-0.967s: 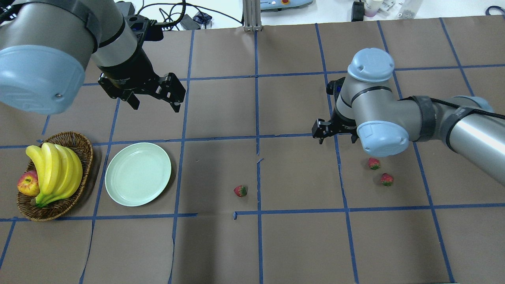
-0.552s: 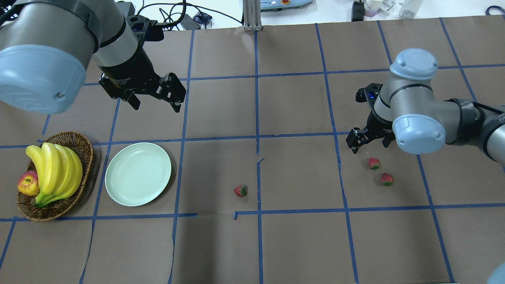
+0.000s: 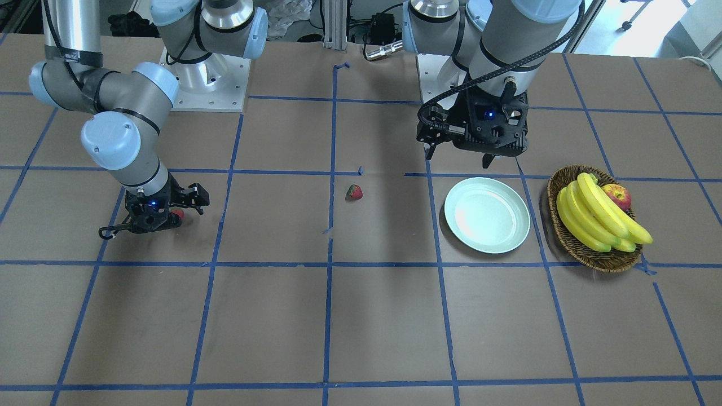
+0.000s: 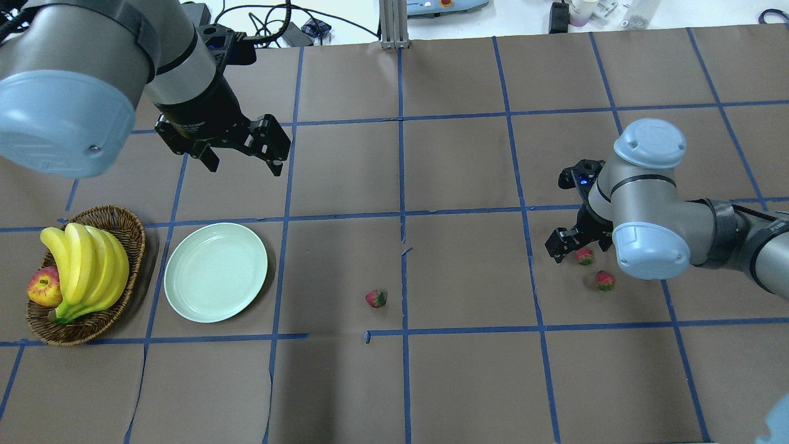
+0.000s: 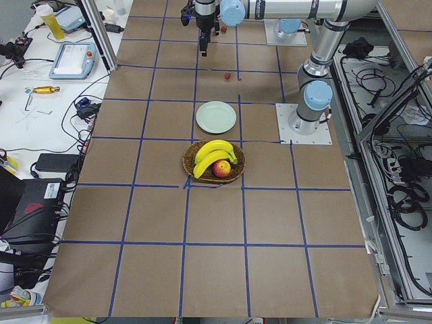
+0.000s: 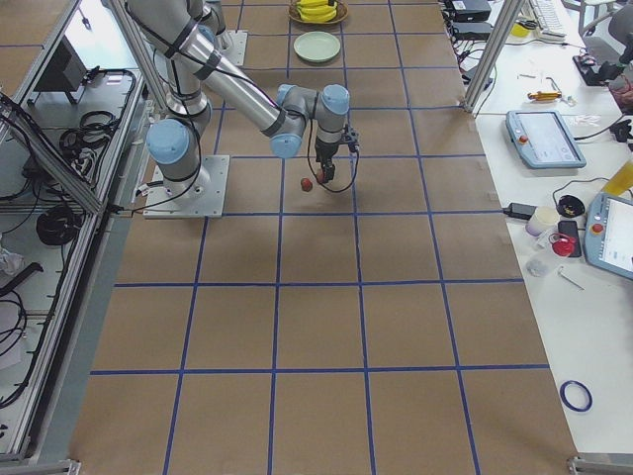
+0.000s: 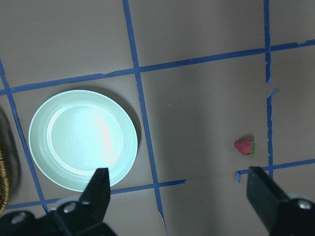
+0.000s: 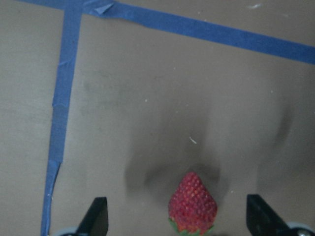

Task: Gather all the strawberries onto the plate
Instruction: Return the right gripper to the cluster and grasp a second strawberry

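Observation:
Three strawberries lie on the brown table. One (image 4: pixel 376 299) is near the middle and also shows in the front view (image 3: pixel 354 192) and the left wrist view (image 7: pixel 244 146). Two are at the right (image 4: pixel 584 256) (image 4: pixel 605 280). My right gripper (image 4: pixel 581 251) is open and low, with its fingers on either side of the upper right strawberry (image 8: pixel 193 204) and not touching it. The empty mint-green plate (image 4: pixel 216 272) sits at the left and also shows in the left wrist view (image 7: pixel 82 138). My left gripper (image 4: pixel 243 168) is open and empty, hovering beyond the plate.
A brown wicker basket (image 4: pixel 131 223) with bananas (image 4: pixel 86 265) and a red-yellow apple (image 4: pixel 43 287) stands left of the plate. Blue tape lines grid the table. Cables and equipment lie beyond the far edge.
My right arm has swung right and toward the near edge, coming down so its open fingers straddle the upper right strawberry. The left arm has not moved.

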`<state>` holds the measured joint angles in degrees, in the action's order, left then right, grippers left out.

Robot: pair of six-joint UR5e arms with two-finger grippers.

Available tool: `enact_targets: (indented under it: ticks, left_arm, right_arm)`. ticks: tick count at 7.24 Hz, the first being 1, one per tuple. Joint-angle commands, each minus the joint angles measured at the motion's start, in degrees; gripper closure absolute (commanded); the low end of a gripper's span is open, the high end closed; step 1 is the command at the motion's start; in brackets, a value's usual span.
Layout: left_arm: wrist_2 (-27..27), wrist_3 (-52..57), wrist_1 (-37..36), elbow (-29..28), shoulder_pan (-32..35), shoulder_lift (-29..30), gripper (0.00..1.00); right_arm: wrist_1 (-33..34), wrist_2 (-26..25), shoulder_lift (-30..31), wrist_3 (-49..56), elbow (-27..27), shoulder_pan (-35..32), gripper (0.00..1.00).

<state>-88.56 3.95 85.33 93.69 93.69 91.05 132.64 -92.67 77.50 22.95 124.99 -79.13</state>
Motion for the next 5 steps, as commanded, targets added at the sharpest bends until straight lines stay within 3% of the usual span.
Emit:
enact_targets:
  ticks: [1,3,5]
  left_arm:
    - [0.1,0.0,0.0,0.0,0.0,0.0,0.0]
    - [0.1,0.0,0.0,0.0,0.0,0.0,0.0]
    - [0.1,0.0,-0.1,0.0,0.0,0.0,0.0]
  right_arm:
    - [0.9,-1.9,-0.1,-0.4,1.0,-0.1,0.58]
    - [0.8,-2.1,-0.1,-0.6,0.9,-0.1,1.0]
    - [0.2,-1.1,0.3,-5.8,-2.5,-1.1,1.0]
